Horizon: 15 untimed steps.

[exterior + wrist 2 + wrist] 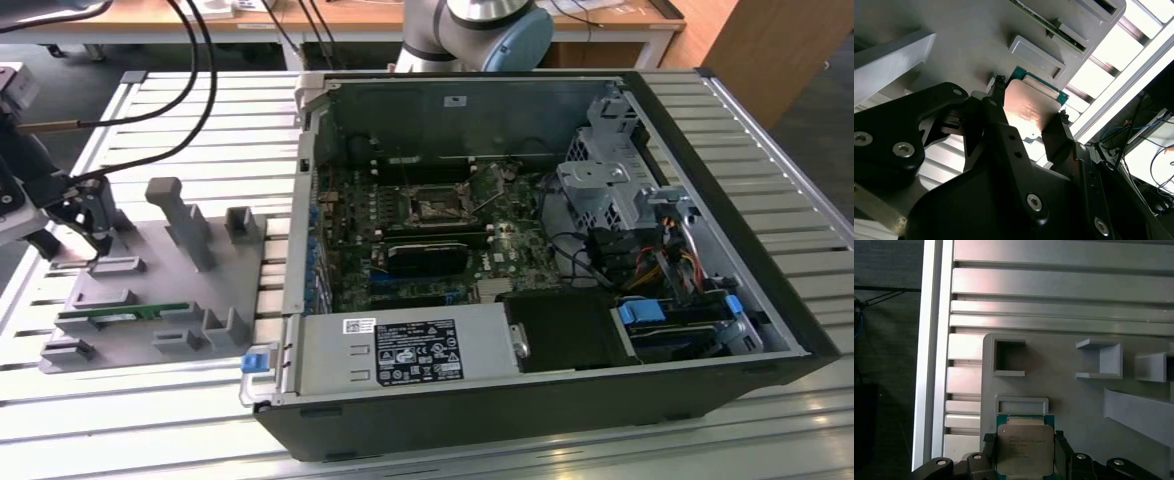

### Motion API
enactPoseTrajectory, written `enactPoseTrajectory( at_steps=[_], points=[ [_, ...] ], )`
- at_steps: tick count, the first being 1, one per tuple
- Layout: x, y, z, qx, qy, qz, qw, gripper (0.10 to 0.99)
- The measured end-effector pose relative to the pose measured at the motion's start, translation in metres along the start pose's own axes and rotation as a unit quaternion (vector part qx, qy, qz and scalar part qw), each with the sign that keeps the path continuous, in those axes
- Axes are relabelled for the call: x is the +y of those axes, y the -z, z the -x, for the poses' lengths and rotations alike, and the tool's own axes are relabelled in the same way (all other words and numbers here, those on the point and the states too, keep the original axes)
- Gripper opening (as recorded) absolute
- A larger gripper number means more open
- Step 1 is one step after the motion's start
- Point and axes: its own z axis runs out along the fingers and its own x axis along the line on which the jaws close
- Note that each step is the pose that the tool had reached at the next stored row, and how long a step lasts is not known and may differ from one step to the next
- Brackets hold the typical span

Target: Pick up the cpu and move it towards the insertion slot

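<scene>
The cpu [1025,449], a square chip with a shiny metal top and green edge, sits between my gripper's [1025,446] two black fingers [990,447], which press on its opposite sides. The second wrist view shows the same grip: the cpu [1030,106] is clamped in the gripper [1029,114] just over the grey fixture plate [954,40]. In the exterior view the gripper [94,238] hangs over the far left part of the fixture plate [140,290]. The insertion slot [434,207] is the square socket on the motherboard inside the open computer case, well to the exterior view's right of the gripper.
Tall grey holders [180,222] stand on the fixture plate, and a green memory stick [114,317] lies near its front. The case wall [304,190] rises between the plate and the motherboard. A power supply [400,352] and drive cages [607,190] crowd the case.
</scene>
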Motion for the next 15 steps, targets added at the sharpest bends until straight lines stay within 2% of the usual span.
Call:
enactPoseTrajectory(
  at_steps=[15],
  points=[
    [0.0010,0.0022,0.0000,0.0001,0.000,-0.0001,1.0000,0.545]
  ],
)
